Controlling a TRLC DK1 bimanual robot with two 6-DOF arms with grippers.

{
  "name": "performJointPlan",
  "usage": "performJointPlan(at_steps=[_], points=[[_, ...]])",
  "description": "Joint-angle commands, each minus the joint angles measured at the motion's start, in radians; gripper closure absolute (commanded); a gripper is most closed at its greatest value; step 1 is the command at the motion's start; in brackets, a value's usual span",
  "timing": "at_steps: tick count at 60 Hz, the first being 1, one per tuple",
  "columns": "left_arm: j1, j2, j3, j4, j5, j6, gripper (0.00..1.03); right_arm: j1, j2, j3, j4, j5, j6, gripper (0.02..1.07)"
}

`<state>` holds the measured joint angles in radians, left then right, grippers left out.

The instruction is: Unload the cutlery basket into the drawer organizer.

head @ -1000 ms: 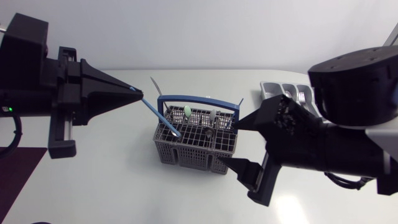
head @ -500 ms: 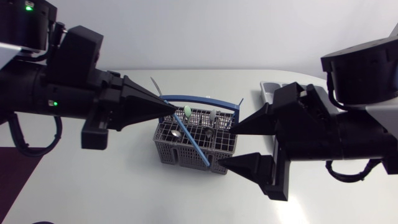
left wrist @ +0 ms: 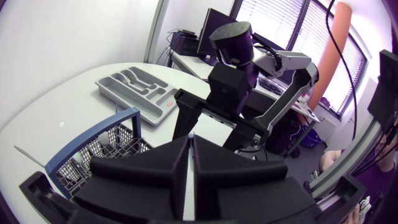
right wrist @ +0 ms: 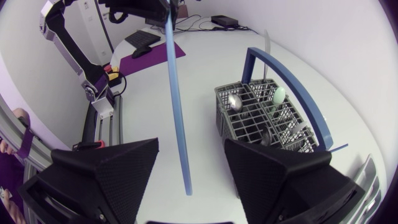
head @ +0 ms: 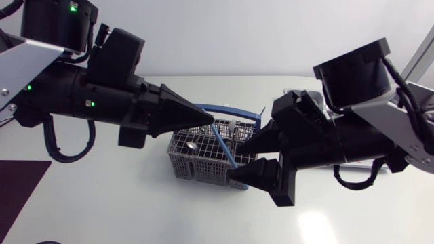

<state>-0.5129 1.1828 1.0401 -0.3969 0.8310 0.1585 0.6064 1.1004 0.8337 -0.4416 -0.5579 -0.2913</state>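
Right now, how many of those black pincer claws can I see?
2. The left gripper is clamped on a blue utensil above the cutlery basket; the right gripper stands open beside the basket, the utensil's lower end hanging between its fingers.

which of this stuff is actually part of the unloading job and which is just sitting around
Part of the job:
- cutlery basket
- drawer organizer
- blue utensil, held by the left gripper
- spoons in the basket
- right gripper, open, the utensil's end between its fingers

Just lying about:
- purple mat near the table's edge
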Motion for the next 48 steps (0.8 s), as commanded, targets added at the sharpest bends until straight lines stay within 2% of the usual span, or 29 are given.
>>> performJointPlan(at_steps=[1,25,28,40,43,46,48], points=[[-0.007,0.020,0.040,0.010,0.014,-0.024,0.96,-0.010,0.021,0.030,0.011,-0.020,0.014,0.48],[0.005,0.046,0.047,0.010,0.017,-0.013,0.96,-0.025,0.033,0.027,0.007,-0.057,0.000,0.85],[0.008,0.047,0.051,0.010,0.019,-0.013,0.96,-0.020,0.035,0.024,0.003,-0.062,-0.009,0.98],[0.019,0.051,0.054,0.010,0.030,-0.016,0.96,-0.010,0.039,0.028,-0.022,-0.066,-0.023,1.01],[0.025,0.051,0.057,0.010,0.030,-0.019,0.89,-0.008,0.038,0.027,-0.025,-0.066,-0.028,1.01],[0.028,0.051,0.063,0.010,0.030,-0.022,0.71,-0.005,0.033,0.022,-0.026,-0.066,-0.028,1.01],[0.031,0.051,0.067,0.010,0.030,-0.024,0.62,0.001,0.030,0.019,-0.031,-0.066,-0.028,1.01]])
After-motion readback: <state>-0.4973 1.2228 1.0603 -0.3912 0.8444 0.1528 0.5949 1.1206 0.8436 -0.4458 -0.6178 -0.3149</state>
